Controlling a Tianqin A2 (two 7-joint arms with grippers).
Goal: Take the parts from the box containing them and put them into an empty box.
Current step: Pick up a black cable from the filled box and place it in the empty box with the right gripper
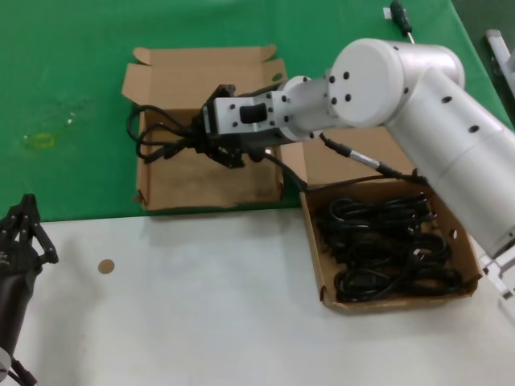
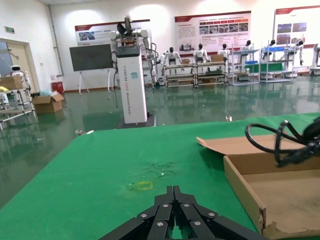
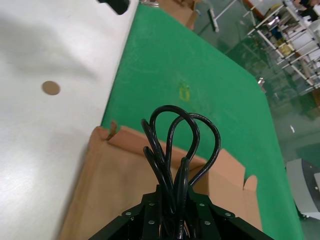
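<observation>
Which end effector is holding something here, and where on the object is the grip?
The right end effector grips a cable bundle at its bunched middle, loops sticking out past the fingers. The left end effector holds nothing.

The right gripper (image 1: 211, 141) covers the gripped middle of the cable bundle (image 1: 157, 135); only its loops show beyond the fingers. The right arm hides the wide box's (image 1: 322, 281) far corner. The left gripper (image 1: 20, 233) is cut off by the picture's edge.
</observation>
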